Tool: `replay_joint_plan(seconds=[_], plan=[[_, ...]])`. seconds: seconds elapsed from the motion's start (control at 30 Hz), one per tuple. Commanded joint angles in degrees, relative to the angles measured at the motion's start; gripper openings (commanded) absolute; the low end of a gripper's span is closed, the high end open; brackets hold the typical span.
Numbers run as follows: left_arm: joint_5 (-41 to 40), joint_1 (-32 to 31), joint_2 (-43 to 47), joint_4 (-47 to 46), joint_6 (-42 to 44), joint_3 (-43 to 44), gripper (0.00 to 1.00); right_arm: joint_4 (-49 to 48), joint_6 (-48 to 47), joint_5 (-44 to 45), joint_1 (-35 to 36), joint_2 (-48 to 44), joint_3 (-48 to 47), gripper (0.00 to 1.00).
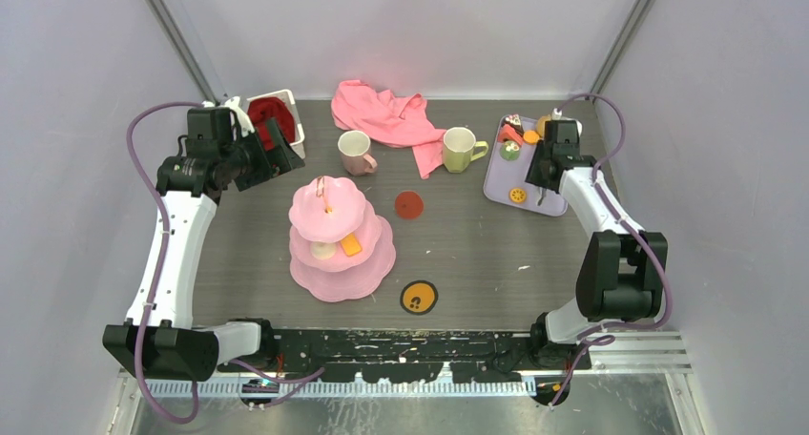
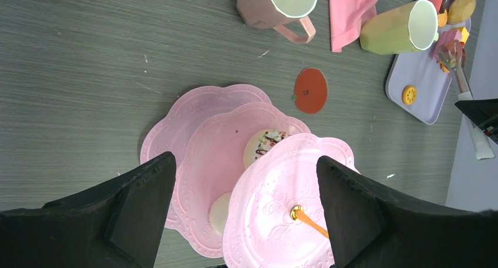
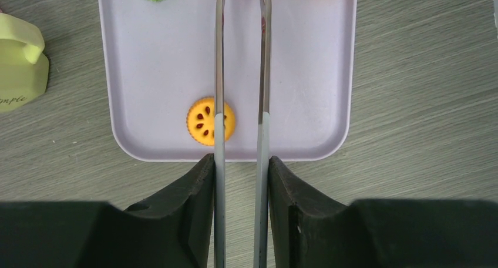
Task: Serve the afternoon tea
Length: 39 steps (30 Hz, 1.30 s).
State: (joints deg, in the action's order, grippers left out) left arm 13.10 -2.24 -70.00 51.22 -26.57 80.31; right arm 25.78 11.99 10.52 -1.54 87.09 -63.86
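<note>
Black right fingers [image 3: 188, 209] pinch metal tongs [image 3: 218, 56] over the lilac tray [image 3: 158, 56]. Spread wide, the left fingers [image 2: 141, 203] hang above the cake stand [image 2: 276, 221].

You had a matt, wood-grained table [image 2: 88, 56] under a glossy pink plastic cake stand [image 2: 270, 197]. Your tongs [image 3: 219, 56] looked like polished metal, over a smooth lilac plastic tray [image 3: 158, 56].

light: bright, even | shadows: soft under cake stand [image 1: 329, 284] | focus: sharp
</note>
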Motion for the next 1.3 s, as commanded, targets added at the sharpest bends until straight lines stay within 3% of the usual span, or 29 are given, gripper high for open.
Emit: replay_joint_plan(seconds=[0.0, 0.4, 0.8, 1.27], plan=[[1.0, 0.3, 1.4, -1.7, 0.6, 0.3, 0.89, -2.2, 0.4, 3.6, 0.8, -3.3, -0.1, 0.01], [1.2, 0.2, 1.4, -1.8, 0.4, 0.6, 0.89, -1.5, 1.4, 3.9, 1.5, -6.8, 0.7, 0.01], [1.5, 0.2, 0.6, -1.9, -0.2, 1.9, 0.88, 3.8, 4.4, -1.7, 6.8, -18.7, -2.0, 0.01], [0.4, 0.2, 1.2, -1.3, -0.6, 3.6, 0.88, 10.5, -0.6, -25.7, 20.9, -31.6, -4.7, 0.01]])
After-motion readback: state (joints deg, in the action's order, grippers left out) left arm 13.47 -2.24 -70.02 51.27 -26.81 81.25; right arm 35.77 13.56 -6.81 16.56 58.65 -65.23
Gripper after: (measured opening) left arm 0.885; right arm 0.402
